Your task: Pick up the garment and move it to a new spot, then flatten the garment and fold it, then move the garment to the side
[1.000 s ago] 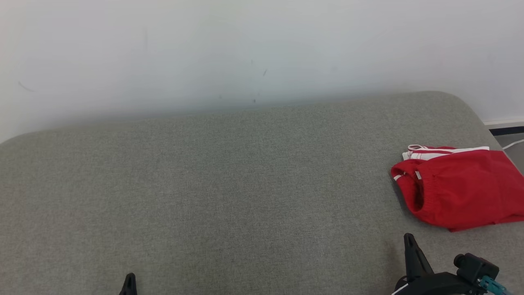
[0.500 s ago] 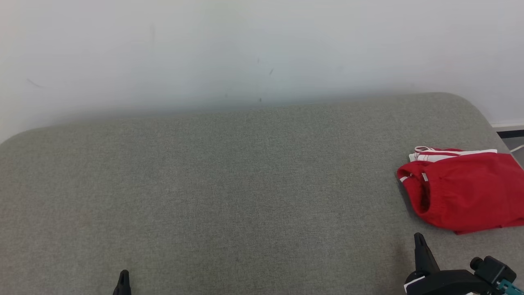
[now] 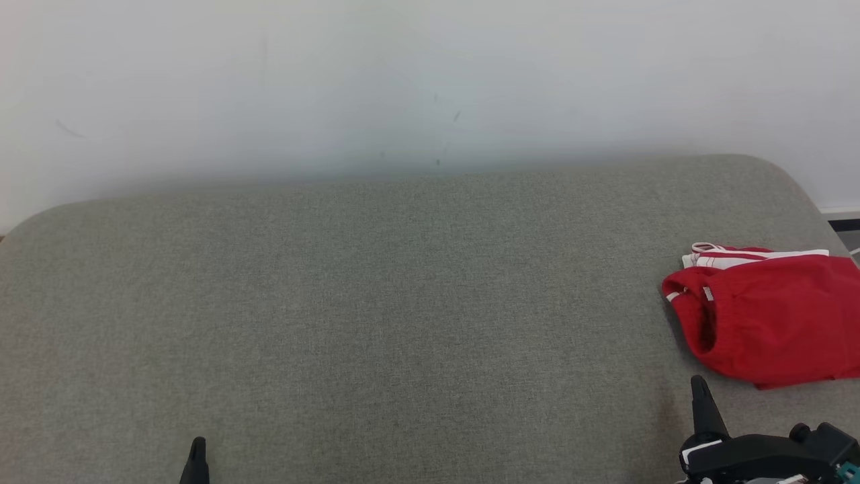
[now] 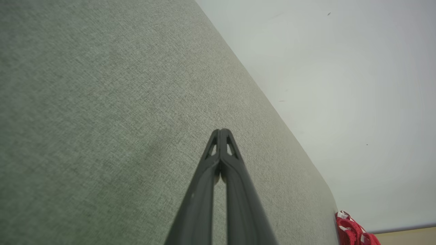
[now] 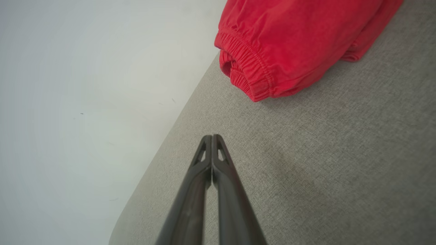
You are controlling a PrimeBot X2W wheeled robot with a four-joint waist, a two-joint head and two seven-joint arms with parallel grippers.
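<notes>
1. Garment and its bed: the red garment (image 3: 772, 316) lies on a grey cloth-covered surface (image 3: 403, 302) with rounded corners that spans the head view. A pale wall (image 3: 403, 81) rises behind it.
2. It sits folded at the surface's right edge. Red cloth is on top, a white, red-striped layer shows at its far side, and a gathered elastic opening faces left in the head view.
3. The right gripper (image 3: 699, 386) points up near the garment's front edge, apart from it. Its two dark fingers are pressed together on nothing — plain in the right wrist view.
4. The left gripper (image 3: 197, 450) shows as a dark fingertip at the lower left, well apart from the garment — its fingers are likewise clenched together, empty.
</notes>
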